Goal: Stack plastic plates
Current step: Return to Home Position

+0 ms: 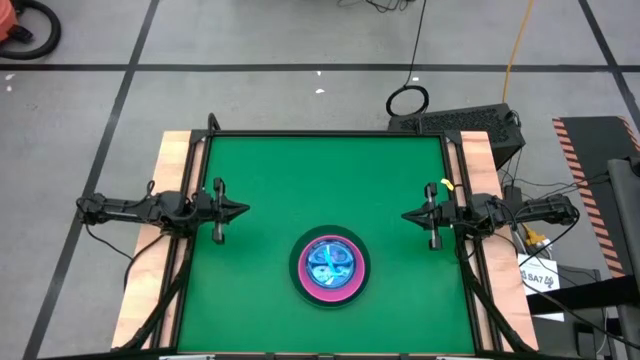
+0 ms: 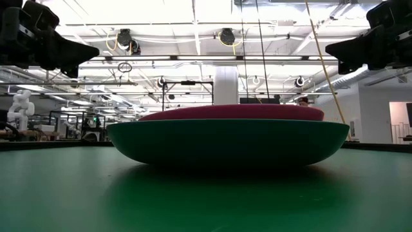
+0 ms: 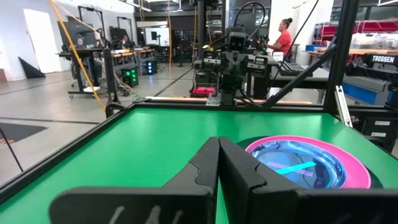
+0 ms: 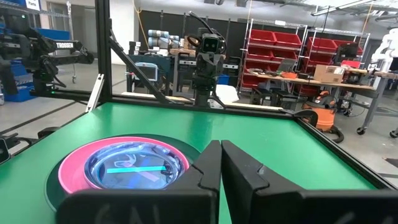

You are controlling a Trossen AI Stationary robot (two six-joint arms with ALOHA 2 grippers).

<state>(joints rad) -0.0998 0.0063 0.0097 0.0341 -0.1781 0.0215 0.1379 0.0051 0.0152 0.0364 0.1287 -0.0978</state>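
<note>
Plates [image 1: 329,267]: one stack, lower centre; stacking looks done, nothing left. L gripper [image 1: 243,211] mid-left, R gripper [image 1: 406,215] mid-right: fingers closed, empty.

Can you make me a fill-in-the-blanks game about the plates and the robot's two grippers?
The plates all sit in one ___ on the table.
The biggest plate, at the bottom, is dark ___.
The left gripper and the right gripper are both ___ and hold nothing.
Missing words: stack; green; shut.
</note>
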